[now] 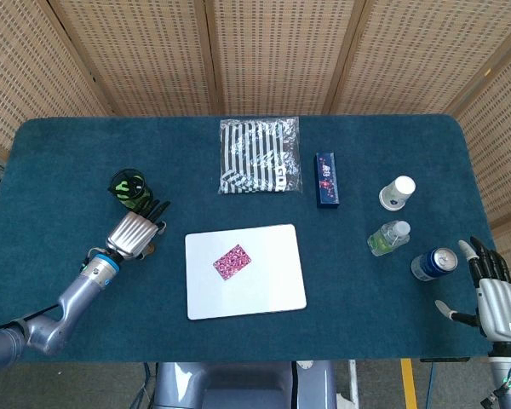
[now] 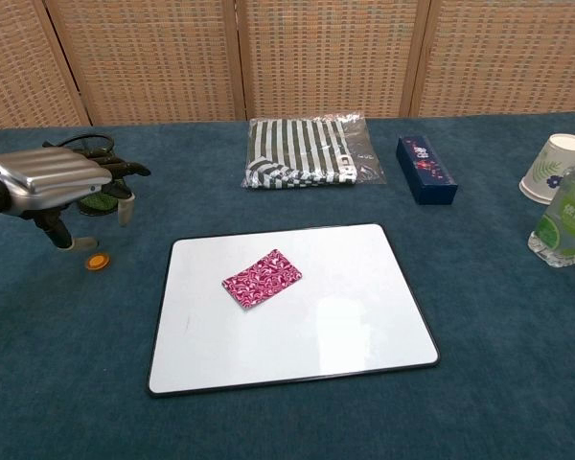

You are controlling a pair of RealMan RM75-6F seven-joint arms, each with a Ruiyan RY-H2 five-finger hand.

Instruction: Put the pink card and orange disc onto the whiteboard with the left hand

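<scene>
I am holding my left robot hand [image 2: 53,182] just above the orange disc [image 2: 98,261], fingers spread and gripping nothing, thumb pointing down beside the disc. The pink card [image 2: 261,279] is already lying flat on the whiteboard [image 2: 364,326], left of its centre, so by my reckoning only the disc is left to move. In the head view my hand is covering the disc, so I am relying on the chest view for it.

The disc is small, flat and lying flush on the blue tabletop [image 1: 392,315], and that is where I am expecting trouble: my fingertips may slide over it or push it along the cloth instead of getting under its edge. A weak pinch could also let it drop on the way across. Coming in low over the whiteboard, I could nudge the card or shift the board itself.

A dark mesh cup [image 1: 131,189] is standing just behind my hand with something green in it, and I could knock it while reaching. Further right, a paper cup [image 1: 398,192], a plastic bottle [image 1: 387,238] and a can [image 1: 433,263] are standing; I cannot tell what they hold. My right robot hand [image 1: 498,298] is resting open near the can, holding nothing.
</scene>
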